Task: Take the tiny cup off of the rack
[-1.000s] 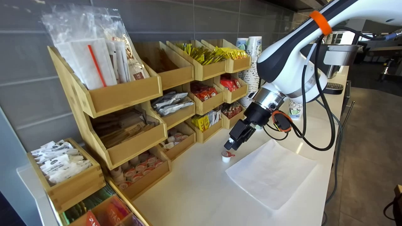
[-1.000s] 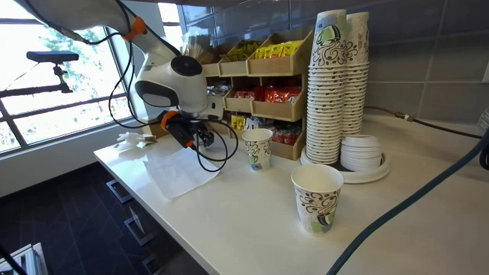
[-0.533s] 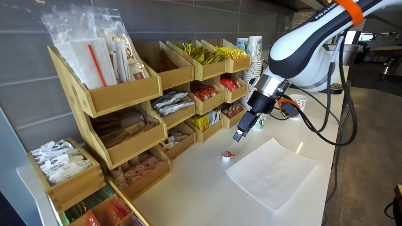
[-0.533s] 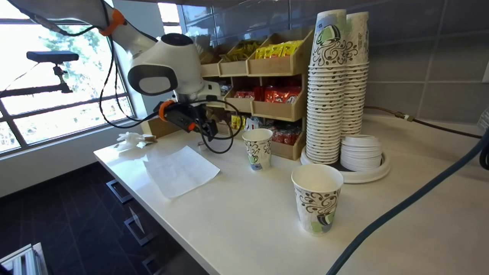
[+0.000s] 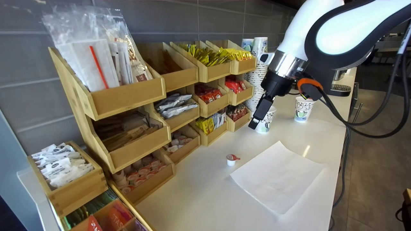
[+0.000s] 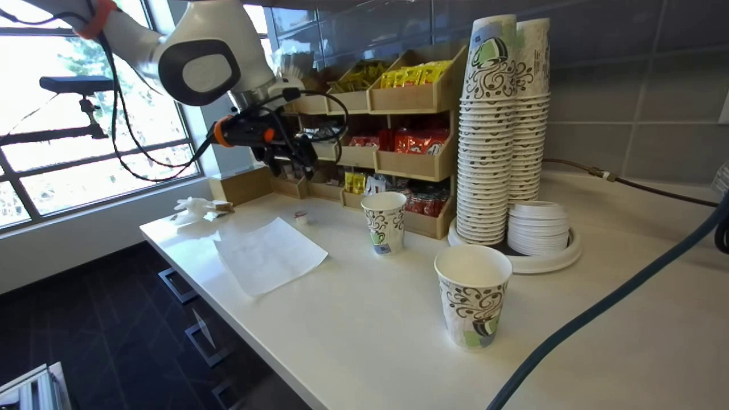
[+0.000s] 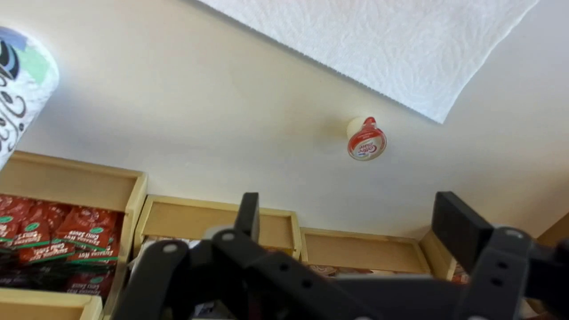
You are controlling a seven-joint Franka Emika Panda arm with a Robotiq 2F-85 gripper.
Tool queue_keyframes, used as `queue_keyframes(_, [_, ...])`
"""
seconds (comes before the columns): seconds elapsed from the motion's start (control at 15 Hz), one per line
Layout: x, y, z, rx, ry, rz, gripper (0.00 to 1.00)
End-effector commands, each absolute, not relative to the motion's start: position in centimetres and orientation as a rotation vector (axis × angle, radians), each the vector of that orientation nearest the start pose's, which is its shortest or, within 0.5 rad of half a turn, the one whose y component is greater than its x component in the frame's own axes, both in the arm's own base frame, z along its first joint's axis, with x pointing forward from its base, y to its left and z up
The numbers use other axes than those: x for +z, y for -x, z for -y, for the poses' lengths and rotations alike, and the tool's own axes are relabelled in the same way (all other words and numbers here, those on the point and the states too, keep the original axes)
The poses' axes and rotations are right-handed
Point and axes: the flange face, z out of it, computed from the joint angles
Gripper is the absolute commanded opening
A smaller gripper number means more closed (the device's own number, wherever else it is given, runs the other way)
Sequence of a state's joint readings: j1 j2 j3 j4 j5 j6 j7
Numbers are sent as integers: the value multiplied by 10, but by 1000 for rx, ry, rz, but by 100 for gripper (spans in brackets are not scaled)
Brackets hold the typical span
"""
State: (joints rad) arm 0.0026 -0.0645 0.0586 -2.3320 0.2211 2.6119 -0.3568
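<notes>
Pincer (image 7: 349,213) noted with its fingers (image 7: 460,222) spread far apart in the wrist view and nothing held between them; it hangs above the bench (image 5: 192,195), apart from the item concerned. That item, a Coffee mate creamer tub (image 7: 367,142), stands upright on the bench in both exterior views, off the plywood rack (image 5: 128,98) and in front of it, just beside the paper towel (image 5: 279,179) without touching it. On that evidence I judge the removal complete.

Handling assessment, should I need to take hold of it: I expect very little weight and a thin plastic wall that yields under pressure. The lid (image 7: 366,147), apparently sealed, is in my judgement the weak point; a hard squeeze could burst it. The smooth, probably tapering side may slip. I would set the fingers level on opposite sides of the pale body, below the rim, keeping off the pull tab (image 7: 370,121), which points toward the paper towel, and close gently.
</notes>
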Motion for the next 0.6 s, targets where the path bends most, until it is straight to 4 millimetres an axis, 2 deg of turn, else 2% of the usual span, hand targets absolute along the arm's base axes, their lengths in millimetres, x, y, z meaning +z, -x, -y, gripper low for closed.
queue_keyframes(0.0, [408, -525, -31, -560, 2997, 387, 100])
queue_keyframes(0.2, [421, -517, -33, -579, 3008, 404, 100])
queue_keyframes(0.53, [419, -516, -33, -574, 3011, 406, 100])
